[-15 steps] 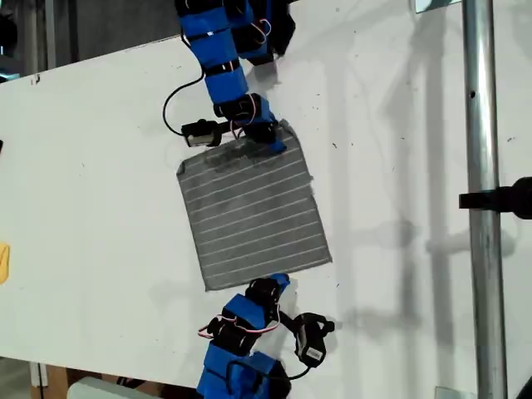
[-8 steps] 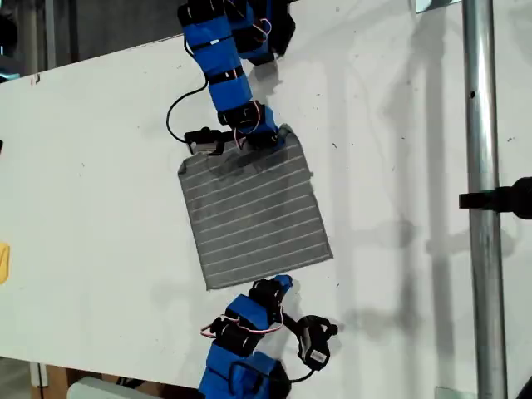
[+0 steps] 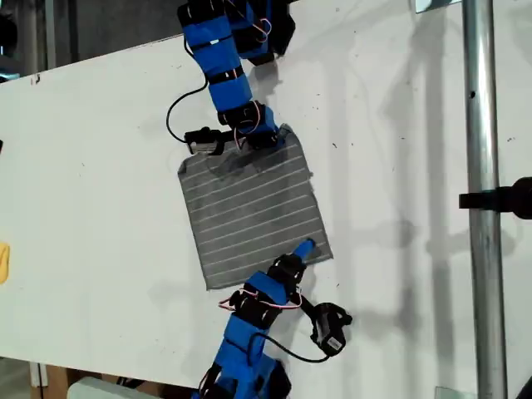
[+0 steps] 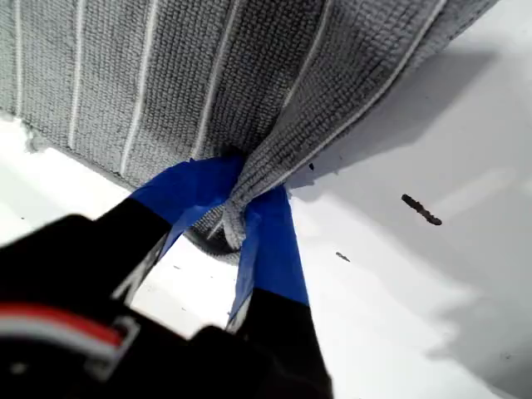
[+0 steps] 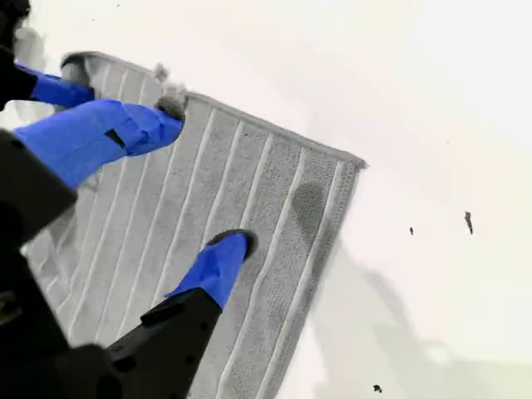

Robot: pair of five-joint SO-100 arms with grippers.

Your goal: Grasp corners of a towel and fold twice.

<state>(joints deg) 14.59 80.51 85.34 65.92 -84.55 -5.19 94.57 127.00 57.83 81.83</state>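
The grey striped towel (image 3: pixel 249 208) lies flat on the white table (image 3: pixel 100 183). At its far edge in the exterior view, close to the upper right corner (image 3: pixel 288 130), my first gripper (image 3: pixel 264 140) is shut on a pinched fold of towel (image 4: pixel 249 75); the first wrist view shows cloth bunched inside the gripper (image 4: pixel 237 208). My second gripper (image 3: pixel 306 248) reaches in from the exterior view's bottom and stands open over the towel (image 5: pixel 274 208), one fingertip (image 5: pixel 233 245) on the cloth. The lower right corner (image 5: pixel 353 164) lies flat just beyond it.
A vertical metal pole (image 3: pixel 480 199) with a black clamp (image 3: pixel 499 199) stands at the exterior view's right. A yellow object (image 3: pixel 3 262) shows at that view's left edge. A black camera on a cable (image 3: pixel 331 324) hangs beside the second arm.
My second gripper has swung toward the exterior view's right and forward onto the towel near its lower right corner. My first gripper has shifted slightly and has closed on the far edge.
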